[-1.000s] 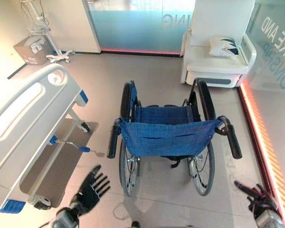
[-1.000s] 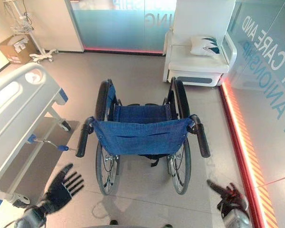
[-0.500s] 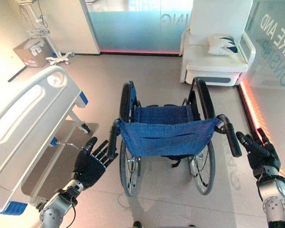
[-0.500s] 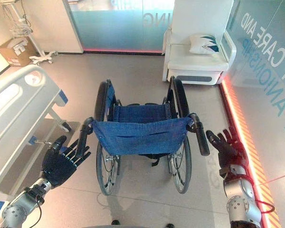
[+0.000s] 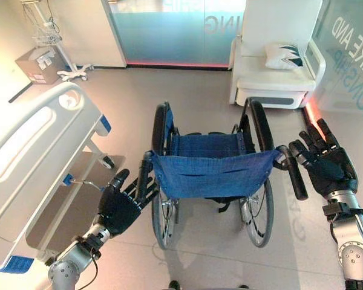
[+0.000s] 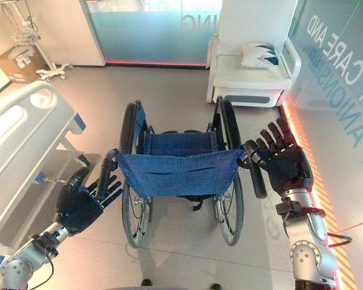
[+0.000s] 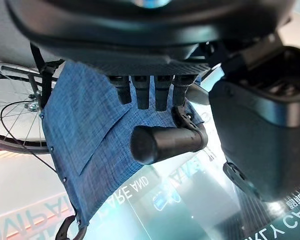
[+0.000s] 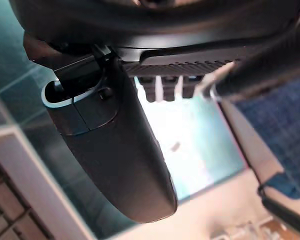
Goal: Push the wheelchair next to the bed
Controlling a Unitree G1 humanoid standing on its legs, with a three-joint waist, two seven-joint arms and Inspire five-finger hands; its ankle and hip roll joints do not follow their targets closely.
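Wheelchair (image 5: 213, 175) stands on the floor facing away from the robot, bed (image 5: 30, 157) well apart off its left side. Left robot hand (image 5: 118, 208) open, fingers straight beside the left push handle (image 5: 143, 176); right robot hand (image 5: 327, 166) open, spread just beside the right push handle (image 5: 293, 172); neither grips. Risk: if only one closes, or fingers slip off, the chair could yaw and clip the bed frame.

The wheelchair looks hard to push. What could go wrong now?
Both hands are open, not gripping: the left hand sits by the left push handle, and the right hand beside the right push handle. They might slip off. An uneven push could swing the wheelchair into the bed.
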